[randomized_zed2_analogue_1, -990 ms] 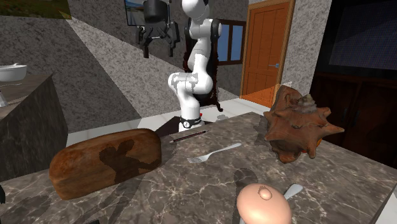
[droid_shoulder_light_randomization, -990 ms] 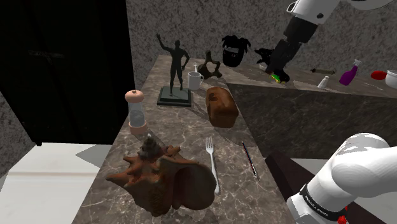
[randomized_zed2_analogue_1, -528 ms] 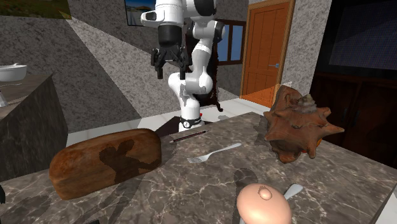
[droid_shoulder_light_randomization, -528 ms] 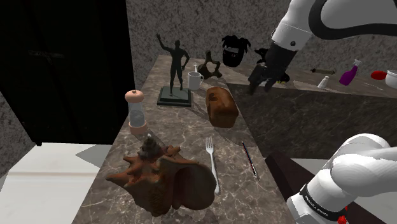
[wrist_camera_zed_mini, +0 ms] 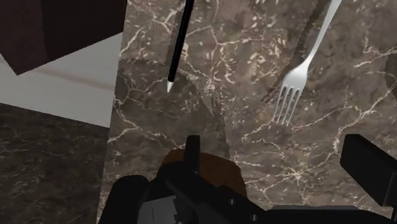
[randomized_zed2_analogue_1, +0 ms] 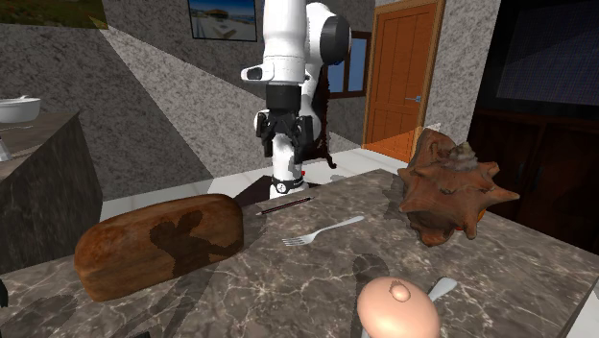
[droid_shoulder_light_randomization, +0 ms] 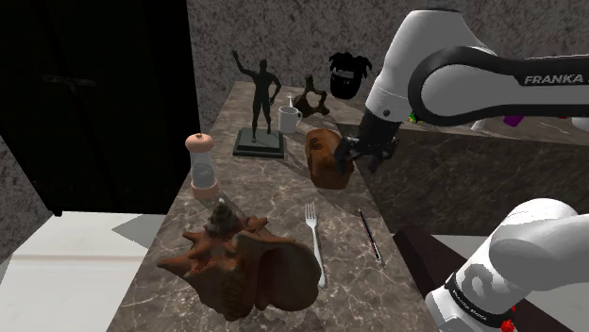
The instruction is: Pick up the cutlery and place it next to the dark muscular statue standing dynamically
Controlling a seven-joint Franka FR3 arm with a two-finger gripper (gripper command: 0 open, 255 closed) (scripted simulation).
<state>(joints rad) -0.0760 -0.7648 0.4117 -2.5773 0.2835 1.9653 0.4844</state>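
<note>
While its fingers (wrist_camera_zed_mini: pixel 367 167) stand apart, empty pincer (droid_shoulder_light_randomization: pixel 363 158) aloft near the brown loaf (droid_shoulder_light_randomization: pixel 326 162), fork (droid_shoulder_light_randomization: pixel 316 247) flat on counter (droid_shoulder_light_randomization: pixel 269 193).

- The long marble countertop (droid_shoulder_light_randomization: pixel 274 193) was dark brown, run through with thin pale veins.
- The slim metal fork (droid_shoulder_light_randomization: pixel 315 240) was pale silver-grey.
- The thin pen (droid_shoulder_light_randomization: pixel 369 236) was black with a whitish tip.
- The muscular figure statue (droid_shoulder_light_randomization: pixel 260 99) was near-black, base included.
- The bread loaf (droid_shoulder_light_randomization: pixel 328 158) was warm brown, mottled darker in places.
- The spiky conch shell (droid_shoulder_light_randomization: pixel 241 264) was reddish brown.
- The clear-bodied grinder (droid_shoulder_light_randomization: pixel 201 168) had a pinkish cap and foot.
- The small mug (droid_shoulder_light_randomization: pixel 288 119) was white.
- The robot arm (droid_shoulder_light_randomization: pixel 444 80) was white with dark joints and pale lettering; its gripper (randomized_zed2_analogue_1: pixel 285 146) was all black.
- The panelled door (randomized_zed2_analogue_1: pixel 403 77) was orange-brown.
- The walls (droid_shoulder_light_randomization: pixel 283 38) were speckled grey.
</note>
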